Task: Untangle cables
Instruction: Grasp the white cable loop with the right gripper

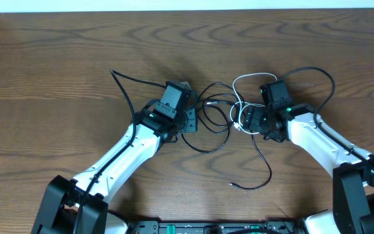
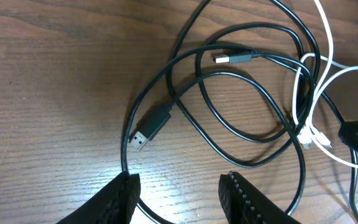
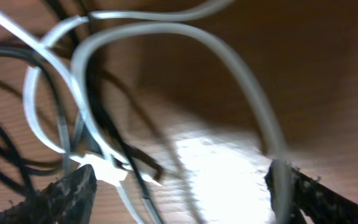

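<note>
Left claw (image 2: 179, 190) sits spread, its ribbed fingers (image 2: 117, 202) straddling a curve of the thin black rubbery cord (image 2: 160, 119) and pinching nothing, just left of the thin white cord (image 3: 160, 28). Right claw (image 3: 185, 183) gapes wide directly over that white cord, one strand running down beside a finger. Black loops overlap the white cord's left side, and a loose black tail trails nearer the arms. Bare brown wood-grain table (image 1: 57, 78) stretches behind the white cord, with its pale edge far beyond.
</note>
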### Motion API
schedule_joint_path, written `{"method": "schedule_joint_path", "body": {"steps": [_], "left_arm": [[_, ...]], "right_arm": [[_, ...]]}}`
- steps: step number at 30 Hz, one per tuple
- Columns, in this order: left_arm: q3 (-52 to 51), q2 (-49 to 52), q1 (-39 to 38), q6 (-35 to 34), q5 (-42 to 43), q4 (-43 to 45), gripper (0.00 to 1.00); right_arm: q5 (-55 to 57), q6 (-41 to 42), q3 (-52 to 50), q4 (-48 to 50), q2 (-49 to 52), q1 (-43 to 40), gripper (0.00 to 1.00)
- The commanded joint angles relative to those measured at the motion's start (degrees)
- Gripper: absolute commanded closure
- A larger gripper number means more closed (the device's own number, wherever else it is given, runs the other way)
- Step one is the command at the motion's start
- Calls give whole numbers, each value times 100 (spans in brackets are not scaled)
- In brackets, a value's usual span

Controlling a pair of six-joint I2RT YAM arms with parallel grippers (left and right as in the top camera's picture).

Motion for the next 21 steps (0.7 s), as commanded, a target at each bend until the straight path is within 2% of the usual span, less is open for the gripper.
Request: {"method": "schedule_joint_path", "body": {"steps": [1, 5, 7, 8, 9, 10, 11, 17, 21], "left_arm": [[-109, -55, 2, -72, -144, -37, 53], [-149, -55, 2, -72, -140, -44, 53], [-155, -55, 2, -94, -140, -42, 53], [-155, -55, 2, -101, -138, -44, 53], [-155, -55, 2, -98, -140, -39, 53], [-155, -55, 2, -98, -140, -37, 53], [-155, -55, 2, -98, -140, -37, 53], [-155, -57, 2, -94, 66, -37, 53], [-155, -55, 2, -90, 101, -35, 53]], "right_arm": [[-118, -162, -37, 181, -13, 70, 14], [-125, -190, -37, 188, -13, 72, 14], [-107, -190, -42, 120, -13, 83, 26], [-94, -192, -42, 111, -13, 90, 41], [-52, -192, -42, 114, -13, 94, 63], [-22, -190, -42, 118, -13, 103, 94], [9, -190, -42, 136, -13, 103, 99], [7, -192, 28, 369, -20, 96, 99], [7, -315, 472, 186, -66, 96, 99]]}}
